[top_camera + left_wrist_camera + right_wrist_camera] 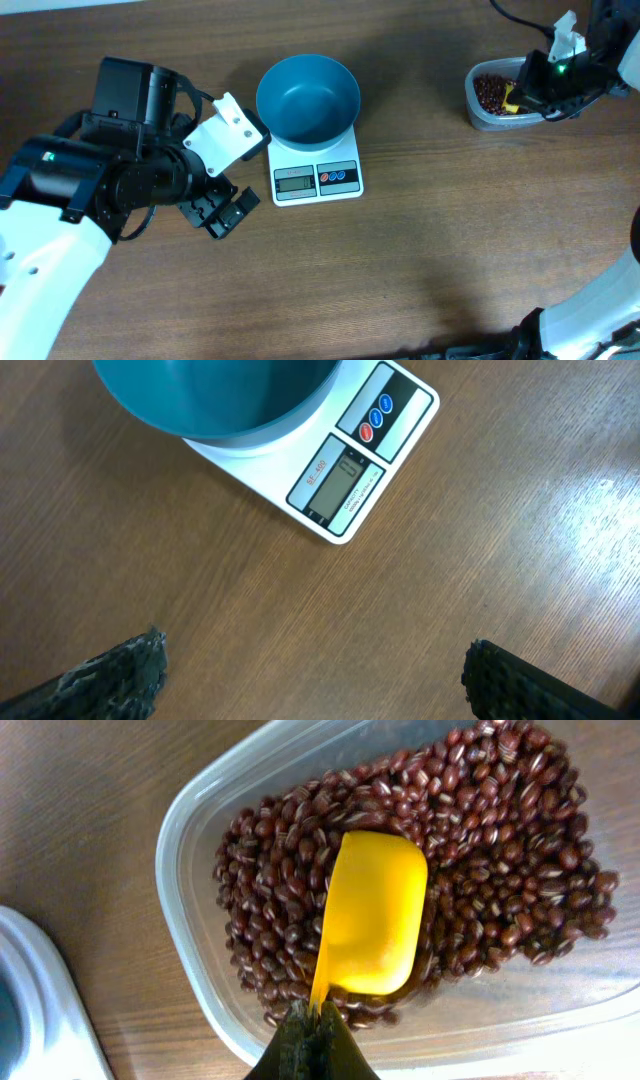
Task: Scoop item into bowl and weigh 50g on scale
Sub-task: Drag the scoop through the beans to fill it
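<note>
Right hand (310, 1045) closed tight on thin handle of yellow scoop (372, 915); scoop head lies among beans (500, 850). Beans sit in clear tub (190, 830), near far right corner of surface (420, 260). Blue bowl (307, 95) stands on white scale (317, 178), around middle of far edge, display facing near edge. Left hand (222, 212) spread fully wide, holds nothing, hovers over surface just left of scale, well apart from tub.
</note>
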You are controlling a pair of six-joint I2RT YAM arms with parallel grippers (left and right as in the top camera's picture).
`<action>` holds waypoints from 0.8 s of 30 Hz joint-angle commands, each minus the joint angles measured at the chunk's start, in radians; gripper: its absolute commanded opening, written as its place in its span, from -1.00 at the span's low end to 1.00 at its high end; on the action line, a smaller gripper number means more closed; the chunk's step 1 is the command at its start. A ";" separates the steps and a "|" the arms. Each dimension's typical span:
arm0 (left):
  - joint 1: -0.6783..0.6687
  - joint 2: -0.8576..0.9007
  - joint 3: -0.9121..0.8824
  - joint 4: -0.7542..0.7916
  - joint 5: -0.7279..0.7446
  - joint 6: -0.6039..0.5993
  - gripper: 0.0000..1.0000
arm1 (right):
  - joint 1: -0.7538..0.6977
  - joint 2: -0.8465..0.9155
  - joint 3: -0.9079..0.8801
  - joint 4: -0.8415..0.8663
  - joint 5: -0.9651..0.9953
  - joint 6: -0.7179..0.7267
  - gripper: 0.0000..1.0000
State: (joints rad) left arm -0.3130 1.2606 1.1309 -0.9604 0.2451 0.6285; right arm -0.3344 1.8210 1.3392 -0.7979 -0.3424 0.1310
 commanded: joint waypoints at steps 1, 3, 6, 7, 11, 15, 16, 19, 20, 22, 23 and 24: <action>-0.003 -0.004 0.021 0.001 -0.003 0.012 0.98 | -0.028 0.026 -0.010 -0.048 -0.096 0.033 -0.92; -0.003 -0.004 0.021 0.001 -0.003 0.013 0.98 | -0.061 0.029 -0.010 -0.050 -0.097 0.035 -0.92; -0.003 -0.004 0.021 0.001 -0.003 0.013 0.98 | -0.073 0.067 -0.010 -0.048 -0.149 0.035 -0.92; -0.003 -0.004 0.021 0.001 -0.003 0.013 0.97 | -0.073 0.086 -0.010 -0.052 -0.156 0.036 -0.92; -0.003 -0.004 0.021 0.001 -0.003 0.012 0.98 | -0.080 0.100 -0.010 -0.056 -0.155 0.065 -0.92; -0.003 -0.004 0.021 0.001 -0.003 0.012 0.98 | -0.157 0.100 -0.010 -0.083 -0.158 0.066 -0.92; -0.003 -0.004 0.021 0.001 -0.003 0.012 0.97 | -0.176 0.100 -0.010 -0.081 -0.177 0.066 -0.92; -0.003 -0.004 0.021 0.002 -0.003 0.012 0.98 | -0.185 0.100 -0.010 -0.079 -0.205 0.092 -0.92; -0.003 -0.004 0.021 0.001 -0.003 0.012 0.97 | -0.185 0.100 -0.010 -0.073 -0.212 0.092 -0.92; -0.003 -0.004 0.021 0.001 -0.003 0.012 0.98 | -0.185 0.100 -0.010 -0.041 -0.260 0.096 -0.92; -0.003 -0.004 0.021 0.001 -0.003 0.013 0.97 | -0.185 0.100 -0.010 -0.024 -0.305 0.108 -0.92; -0.003 -0.004 0.021 0.001 -0.003 0.012 0.97 | -0.185 0.100 -0.010 -0.026 -0.305 0.118 -0.92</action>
State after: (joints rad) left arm -0.3130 1.2606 1.1309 -0.9607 0.2455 0.6285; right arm -0.5110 1.8919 1.3434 -0.8303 -0.6132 0.2211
